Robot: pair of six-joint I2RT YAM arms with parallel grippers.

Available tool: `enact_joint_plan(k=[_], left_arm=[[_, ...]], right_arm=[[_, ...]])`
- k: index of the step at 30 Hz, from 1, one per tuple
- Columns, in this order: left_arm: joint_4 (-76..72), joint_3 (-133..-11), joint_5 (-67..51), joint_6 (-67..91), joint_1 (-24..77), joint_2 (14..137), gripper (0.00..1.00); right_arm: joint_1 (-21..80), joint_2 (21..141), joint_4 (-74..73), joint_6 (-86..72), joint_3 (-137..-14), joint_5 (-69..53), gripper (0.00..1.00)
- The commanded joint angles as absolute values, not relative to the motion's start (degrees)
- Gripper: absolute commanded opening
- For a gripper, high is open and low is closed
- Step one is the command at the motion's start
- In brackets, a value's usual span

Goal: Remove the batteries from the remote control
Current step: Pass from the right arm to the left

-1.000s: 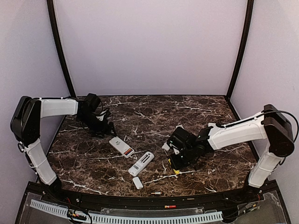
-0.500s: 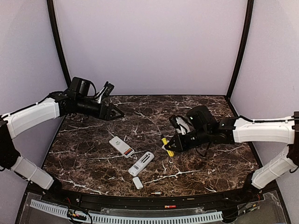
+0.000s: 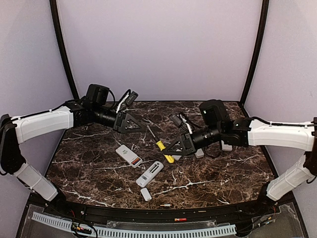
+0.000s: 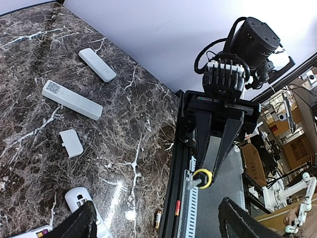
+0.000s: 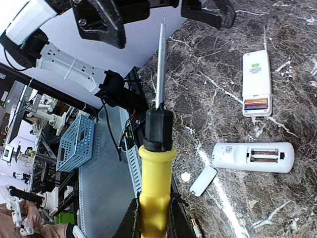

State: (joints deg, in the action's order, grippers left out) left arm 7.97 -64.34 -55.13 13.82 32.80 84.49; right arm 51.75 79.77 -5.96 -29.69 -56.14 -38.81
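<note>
Right wrist: batteries (image 5: 265, 155) lie well beyond fingers (image 5: 131, 225) clamping screwdriver (image 5: 156, 183).

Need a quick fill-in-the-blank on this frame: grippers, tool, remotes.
1. The right gripper is shut on a ___-handled screwdriver.
2. The left gripper is ___, holding nothing.
3. In the right wrist view, ___ remotes show batteries in uncovered bays.
Missing words: yellow; open; two.
</note>
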Motion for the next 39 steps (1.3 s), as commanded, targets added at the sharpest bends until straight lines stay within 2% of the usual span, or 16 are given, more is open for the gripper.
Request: enact_joint_plan(k=[1, 4, 14, 20, 30, 39], left_arm=[[5.7, -64.0, -59.2, 15.4, 33.7, 85.4, 0.81], [4.2, -63.9, -61.2, 16.5, 34.6, 85.8, 0.75], [1.3, -62.9, -64.2, 18.8, 35.2, 86.0, 0.35], [1.3, -62.9, -64.4, 19.2, 35.2, 86.4, 0.21], [1.4, -62.9, -64.1, 19.4, 35.2, 87.2, 0.18], [1.1, -63.0, -64.3, 19.9, 35.3, 87.6, 0.06]], right_arm=[[51.9, 82.1, -2.4, -29.7, -58.2, -44.7, 0.0], [51.9, 83.6, -2.2, -29.6, -58.9, -45.4, 0.0], [51.8, 85.2, -1.9, -29.7, -59.5, -45.0, 0.0], [51.8, 84.8, -1.4, -29.9, -58.9, -44.4, 0.0], [51.4, 83.0, -0.3, -30.7, -56.6, -42.9, 0.0], [51.2, 82.4, 1.1, -30.9, -56.0, -42.2, 0.0]])
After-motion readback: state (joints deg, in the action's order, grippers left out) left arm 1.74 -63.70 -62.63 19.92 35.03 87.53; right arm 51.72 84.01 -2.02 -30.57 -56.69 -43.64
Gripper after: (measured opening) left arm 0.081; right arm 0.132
